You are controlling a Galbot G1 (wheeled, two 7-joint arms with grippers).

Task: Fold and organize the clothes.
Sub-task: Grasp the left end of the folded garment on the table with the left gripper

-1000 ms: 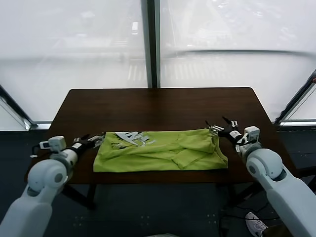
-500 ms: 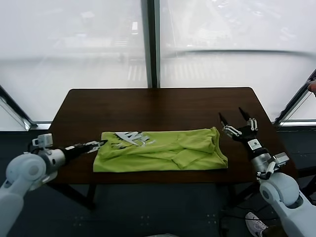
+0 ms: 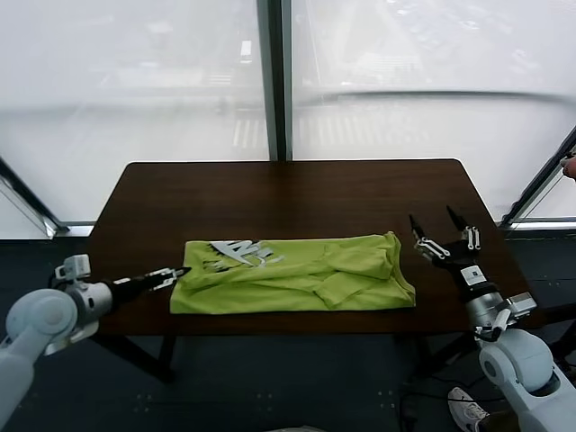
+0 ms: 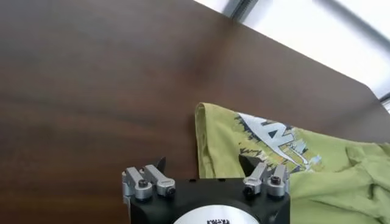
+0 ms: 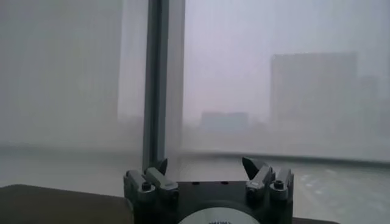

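On the bench (image 3: pixel 288 189): T-shirt (image 3: pixel 297 274) folded into a band near the front edge.
Left gripper (image 3: pixel 171 273) and right gripper (image 3: pixel 445 236), fingers apart, nothing held; loose upper folds could be dragged open if only one layer is pinched.

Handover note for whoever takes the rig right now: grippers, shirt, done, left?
Left gripper: open, empty, low at the shirt's left edge.
Right gripper: open, empty, raised off the shirt's right end, pointing away toward the window.
Shirt: lime-green, lying on the table as a long strip near the front edge, print showing at its left end, a loose fold bunched near the right end.
Done: folded lengthwise into a strip.
Left: probably fold the strip end to end, smooth the bunched part and tidy it.
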